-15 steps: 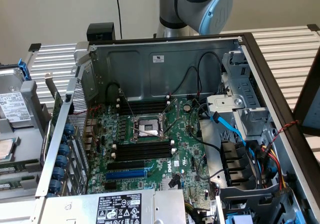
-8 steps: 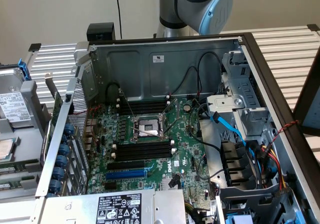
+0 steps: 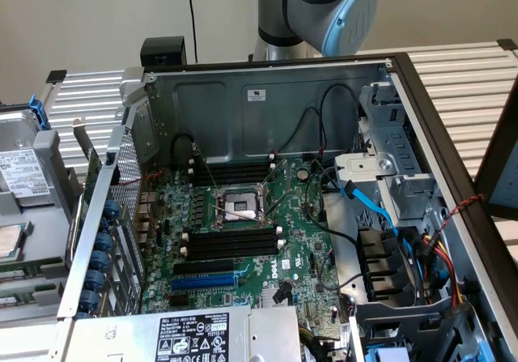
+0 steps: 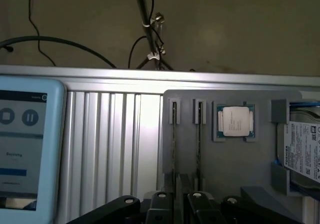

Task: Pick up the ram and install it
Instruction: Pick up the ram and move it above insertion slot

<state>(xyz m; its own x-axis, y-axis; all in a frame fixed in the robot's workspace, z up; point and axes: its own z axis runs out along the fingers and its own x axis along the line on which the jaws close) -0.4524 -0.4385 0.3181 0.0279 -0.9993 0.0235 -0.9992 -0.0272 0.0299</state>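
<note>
In the exterior view the open computer case (image 3: 267, 127) shows its black memory slots (image 3: 233, 240) unfilled beside the processor socket (image 3: 240, 208), with the arm (image 3: 324, 2) rising behind the back wall. In the wrist view two ram sticks (image 4: 174, 134) stand on edge, side by side in a grey holder (image 4: 225, 164) next to a processor chip (image 4: 235, 121). Their long axes run straight away from the jaws, which hang over their near ends; whether the jaws are open or closed I cannot tell.
</note>
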